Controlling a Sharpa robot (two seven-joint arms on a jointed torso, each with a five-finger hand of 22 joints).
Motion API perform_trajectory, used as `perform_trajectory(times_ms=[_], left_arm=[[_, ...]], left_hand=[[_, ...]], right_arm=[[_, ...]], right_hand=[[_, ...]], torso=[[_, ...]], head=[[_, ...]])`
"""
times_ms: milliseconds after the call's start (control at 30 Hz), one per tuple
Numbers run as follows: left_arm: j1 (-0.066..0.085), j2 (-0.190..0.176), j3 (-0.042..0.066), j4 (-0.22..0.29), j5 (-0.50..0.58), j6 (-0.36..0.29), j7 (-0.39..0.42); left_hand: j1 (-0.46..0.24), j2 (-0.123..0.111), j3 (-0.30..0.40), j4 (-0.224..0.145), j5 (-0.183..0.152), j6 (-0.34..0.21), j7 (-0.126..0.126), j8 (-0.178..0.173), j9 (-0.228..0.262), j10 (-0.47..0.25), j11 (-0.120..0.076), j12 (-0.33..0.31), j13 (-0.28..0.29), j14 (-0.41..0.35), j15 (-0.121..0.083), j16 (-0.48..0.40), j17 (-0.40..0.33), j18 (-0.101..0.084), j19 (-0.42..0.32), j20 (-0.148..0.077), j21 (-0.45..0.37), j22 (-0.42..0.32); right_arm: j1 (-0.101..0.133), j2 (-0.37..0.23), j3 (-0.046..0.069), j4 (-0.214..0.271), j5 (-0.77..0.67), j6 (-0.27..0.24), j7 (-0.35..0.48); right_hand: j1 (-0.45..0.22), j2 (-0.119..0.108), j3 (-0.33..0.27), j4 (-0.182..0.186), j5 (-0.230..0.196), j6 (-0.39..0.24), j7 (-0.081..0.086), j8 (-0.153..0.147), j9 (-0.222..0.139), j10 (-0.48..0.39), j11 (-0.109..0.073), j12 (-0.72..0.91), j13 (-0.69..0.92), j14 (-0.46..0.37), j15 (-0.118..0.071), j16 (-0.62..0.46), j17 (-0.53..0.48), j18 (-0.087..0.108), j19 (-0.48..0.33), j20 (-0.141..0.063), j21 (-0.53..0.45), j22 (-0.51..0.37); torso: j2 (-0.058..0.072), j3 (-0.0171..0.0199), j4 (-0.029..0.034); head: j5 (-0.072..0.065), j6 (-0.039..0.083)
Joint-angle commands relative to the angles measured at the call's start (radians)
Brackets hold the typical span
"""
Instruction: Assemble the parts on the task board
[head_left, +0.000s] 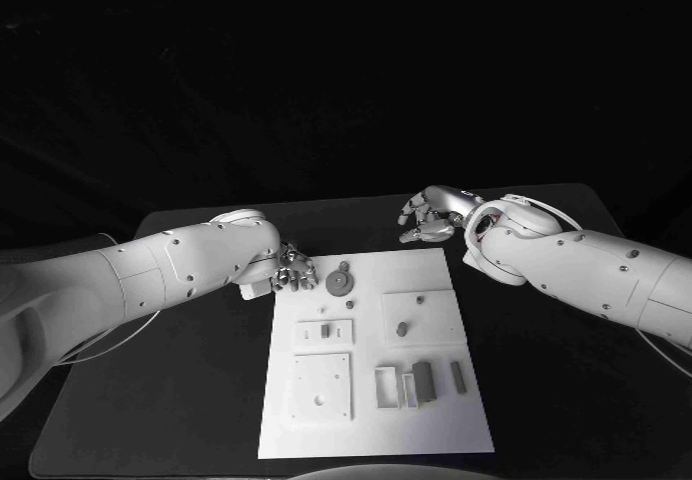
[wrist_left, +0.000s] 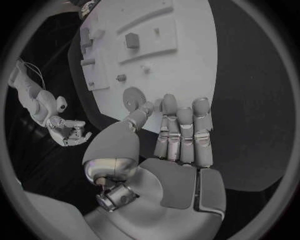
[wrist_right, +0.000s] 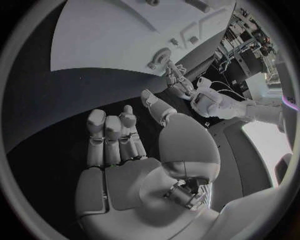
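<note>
Left hand sat at the board's far-left corner, fingers near the disc, maybe touching it; couldn't tell. In the left wrist view its fingers lay straight, side by side, nothing gripped, disc just beyond the tips. Right hand hovered off the board's far-right corner over the tabletop, fingers loosely curled, empty.

Parts were on the board: the disc at the far edge, a small peg mid-right, a block on the mid-left plate, long bars in the near-right group.

Risks, as I judged them: the disc lay flat and thin, so a pinch could slide it off the far edge or skid it rather than lift it. The board looked loose on the tabletop; a push from the left fingers could shift it and throw off alignment. The two hands were near each other at the far edge and could clash if both went for the disc.

Hard to make out: the left arm covered the hand's palm in the head view; the sockets' shapes and the parts' exact forms were too small to read.
</note>
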Motion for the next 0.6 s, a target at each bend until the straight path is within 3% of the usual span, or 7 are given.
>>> perform_trajectory(times_ms=[33, 233, 367, 400, 433, 600], left_arm=[[0.000, 0.000, 0.001, 0.002, 0.020, 0.005, 0.011], [-0.002, -0.005, 0.001, 0.004, 0.027, -0.007, 0.012], [-0.003, -0.017, 0.001, 0.014, 0.071, -0.035, 0.011], [-0.004, -0.021, 0.002, 0.019, 0.080, -0.039, 0.010], [-0.004, -0.026, 0.002, 0.023, 0.085, -0.044, 0.010], [-0.004, -0.057, 0.005, 0.054, 0.111, -0.058, 0.007]], left_hand=[[0.014, -0.001, 0.000, -0.013, 0.005, 0.015, -0.002, 0.011, -0.002, 0.009, -0.008, 0.008, -0.002, 0.002, -0.009, 0.008, -0.002, 0.050, 0.004, -0.004, 0.002, 0.002], [0.030, 0.007, 0.003, -0.030, 0.010, 0.036, -0.012, 0.028, 0.000, 0.024, -0.017, 0.020, -0.003, 0.014, -0.018, 0.023, -0.001, 0.049, 0.017, -0.010, 0.008, 0.006], [0.061, 0.040, 0.018, -0.045, 0.017, 0.051, -0.020, 0.041, 0.004, 0.038, -0.025, 0.031, -0.002, 0.024, -0.026, 0.037, 0.002, 0.049, 0.030, -0.016, 0.016, 0.011], [0.079, 0.043, 0.037, -0.044, 0.005, 0.059, -0.023, 0.046, 0.005, 0.045, -0.029, 0.036, -0.002, 0.029, -0.030, 0.043, 0.003, 0.048, 0.035, -0.018, 0.020, 0.014], [0.099, 0.031, 0.075, -0.028, -0.004, 0.066, -0.027, 0.052, 0.005, 0.052, -0.032, 0.041, -0.001, 0.033, -0.033, 0.050, 0.005, 0.046, 0.043, -0.021, 0.024, 0.015], [0.112, 0.032, 0.089, -0.030, -0.004, 0.071, -0.029, 0.056, 0.005, 0.056, -0.034, 0.045, 0.001, 0.035, -0.035, 0.055, 0.007, 0.046, 0.046, -0.024, 0.028, 0.019]], right_arm=[[0.000, 0.000, 0.000, 0.000, 0.000, 0.013, 0.001], [0.000, 0.001, 0.000, 0.000, 0.000, 0.013, 0.001], [0.000, 0.001, 0.000, -0.001, 0.000, 0.013, 0.001], [0.000, 0.001, 0.000, -0.001, 0.000, 0.013, 0.001], [0.000, 0.000, 0.000, -0.001, 0.000, 0.013, 0.001], [0.000, -0.001, 0.000, -0.002, 0.000, 0.013, 0.002]], right_hand=[[-0.004, -0.004, -0.002, 0.006, -0.001, 0.000, 0.007, -0.006, -0.001, -0.008, 0.004, 0.002, -0.001, -0.002, -0.007, -0.005, -0.002, 0.064, -0.002, -0.007, -0.005, -0.002], [-0.005, -0.004, -0.002, 0.007, -0.001, 0.000, 0.007, -0.006, -0.001, -0.008, 0.004, 0.002, -0.001, -0.002, -0.006, -0.005, -0.002, 0.064, -0.002, -0.006, -0.006, -0.002], [-0.006, -0.005, -0.002, 0.008, -0.001, 0.000, 0.007, -0.006, -0.001, -0.008, 0.004, 0.002, -0.001, -0.002, -0.006, -0.005, -0.002, 0.064, -0.002, -0.006, -0.006, -0.002], [-0.006, -0.005, -0.002, 0.008, -0.001, 0.000, 0.007, -0.006, -0.001, -0.008, 0.004, 0.002, -0.001, -0.002, -0.006, -0.005, -0.002, 0.064, -0.002, -0.006, -0.006, -0.002], [-0.006, -0.005, -0.002, 0.008, -0.001, 0.000, 0.007, -0.006, -0.001, -0.008, 0.004, 0.002, -0.002, -0.002, -0.006, -0.005, -0.002, 0.064, -0.002, -0.006, -0.006, -0.002], [-0.006, -0.005, -0.002, 0.008, -0.001, 0.000, 0.007, -0.006, -0.001, -0.008, 0.004, 0.002, -0.002, -0.002, -0.006, -0.005, -0.002, 0.064, -0.002, -0.006, -0.006, -0.002]], torso=[[0.000, 0.0000, -0.0001], [0.000, -0.0004, 0.0003], [0.000, -0.0005, 0.0002], [0.000, -0.0005, 0.0002], [0.000, -0.0004, 0.0000], [-0.001, -0.0005, 0.0005]], head=[[0.000, 0.000], [0.000, -0.002], [0.000, -0.003], [0.000, -0.003], [0.000, -0.004], [0.001, -0.006]])
